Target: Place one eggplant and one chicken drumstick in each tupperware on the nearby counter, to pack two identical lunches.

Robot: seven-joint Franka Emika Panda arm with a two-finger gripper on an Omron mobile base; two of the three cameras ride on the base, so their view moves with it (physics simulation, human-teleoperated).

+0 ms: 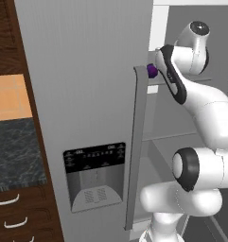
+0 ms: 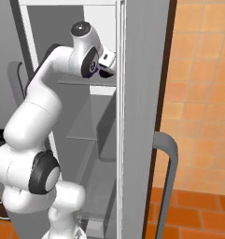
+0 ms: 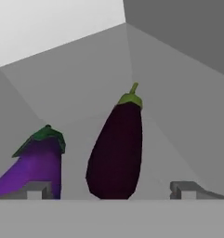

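My gripper point(image 3: 111, 190) is open inside the fridge, its two fingertips point(image 3: 34, 189) spread wide at the bottom of the hand view. A dark-purple eggplant point(image 3: 115, 148) lies on the grey shelf straight ahead, between the fingertips' lines, stem pointing away. A second, brighter purple eggplant point(image 3: 36, 162) lies left of it, just beyond the left fingertip. In the left base view a purple eggplant point(image 1: 152, 71) peeks past the door edge beside my hand. The chicken drumsticks and both tupperware are out of view. The dark speckled counter point(image 1: 16, 151) lies far left.
The grey fridge door point(image 1: 87, 94) with its dispenser panel point(image 1: 94, 175) and long handle point(image 1: 136, 142) stands left of the arm. The other door point(image 2: 142, 116) closes in on the right. Fridge shelves point(image 2: 86, 137) lie below the hand. Brown drawers point(image 1: 11, 215) sit under the counter.
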